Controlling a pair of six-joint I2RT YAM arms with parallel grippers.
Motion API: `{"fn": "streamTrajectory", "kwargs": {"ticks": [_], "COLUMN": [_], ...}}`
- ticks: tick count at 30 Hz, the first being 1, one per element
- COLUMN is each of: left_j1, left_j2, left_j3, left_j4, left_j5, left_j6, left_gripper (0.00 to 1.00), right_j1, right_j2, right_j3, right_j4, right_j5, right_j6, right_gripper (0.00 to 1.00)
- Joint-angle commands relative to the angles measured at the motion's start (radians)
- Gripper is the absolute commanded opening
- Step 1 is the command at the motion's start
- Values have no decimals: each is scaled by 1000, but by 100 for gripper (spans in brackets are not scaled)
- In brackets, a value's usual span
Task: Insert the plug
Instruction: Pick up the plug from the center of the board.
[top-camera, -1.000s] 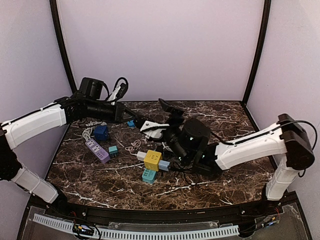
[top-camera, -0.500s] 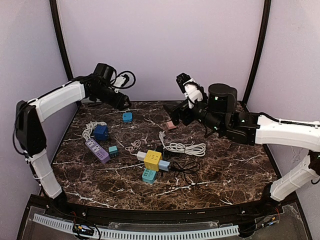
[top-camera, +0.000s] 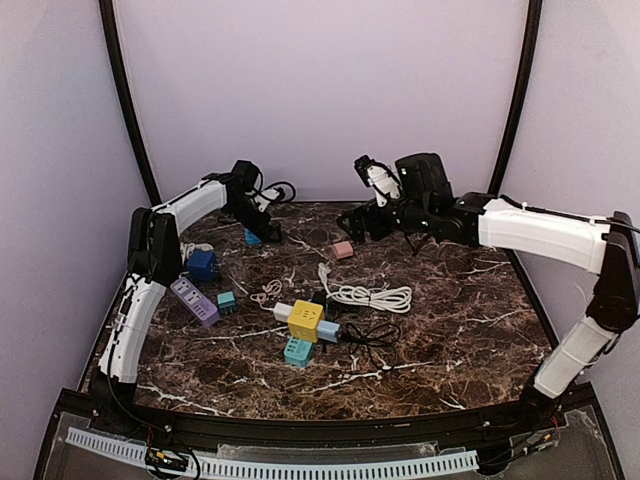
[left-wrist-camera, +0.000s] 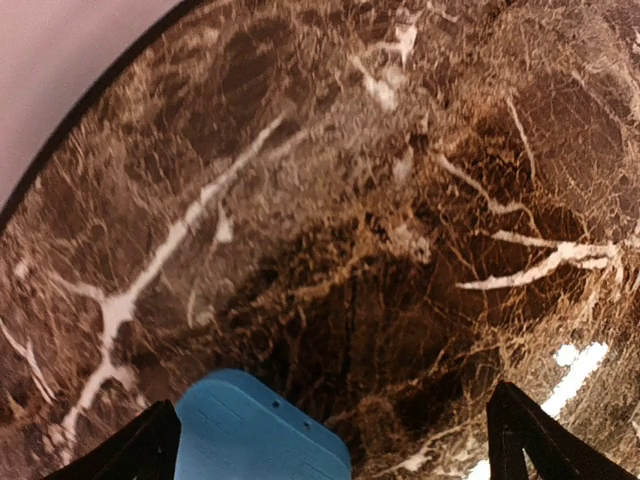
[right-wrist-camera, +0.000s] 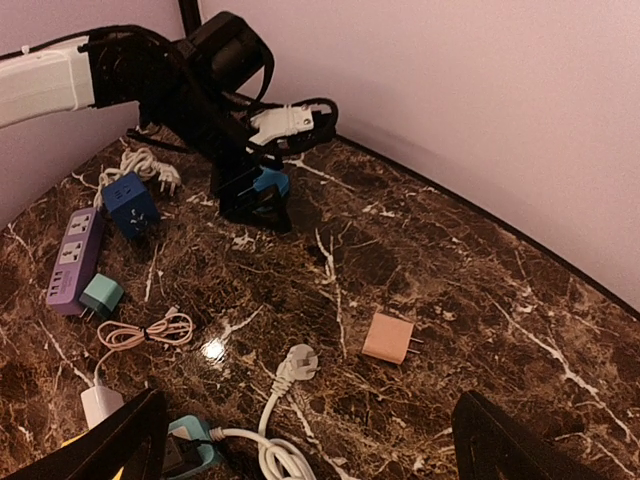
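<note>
Marble, dark brown and veined white, is spreading under both my arms as the table. My left gripper is reaching low into the back-left corner with its fingers spread. The blue adapter is lying between them, not pinched. My right gripper is hanging high over the back of the table, fingers wide apart and holding nothing. Along the left side the purple power strip is lying flat, and the yellow socket cube is sitting near the middle. The white cable is lying coiled, its plug loose on the marble, with the pink adapter just beyond. I am judging this as the picking step: next I am needing to close squarely on the blue adapter, then line its prongs up with a socket.
</note>
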Motion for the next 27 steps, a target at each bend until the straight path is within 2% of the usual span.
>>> {"fn": "streamTrajectory", "kwargs": {"ticks": [1, 5, 12, 16, 18, 21, 27], "left_j1": [27, 28, 47, 62, 63, 63, 54], "left_j2": [15, 69, 109, 99, 61, -44, -208], "left_j3": [79, 75, 56, 40, -19, -197, -432], "left_j4": [32, -17, 68, -29, -66, -62, -47], "left_j5": [95, 85, 55, 93, 119, 140, 58], "left_j6": [234, 271, 234, 205, 203, 192, 182], "left_gripper": [99, 99, 99, 92, 87, 82, 81], "right_j1": [-9, -15, -34, -34, -35, -34, -25], "right_j2": [118, 186, 248, 242, 226, 203, 98], "right_j3": [210, 331, 400, 396, 368, 326, 138], "right_j4": [-226, -294, -292, -271, -241, -203, -41], "right_j5": [-172, -205, -245, -268, -270, -278, -310], "right_j6": [13, 9, -119, -143, -152, -147, -65], "right_gripper": [99, 99, 99, 98, 99, 99, 99]}}
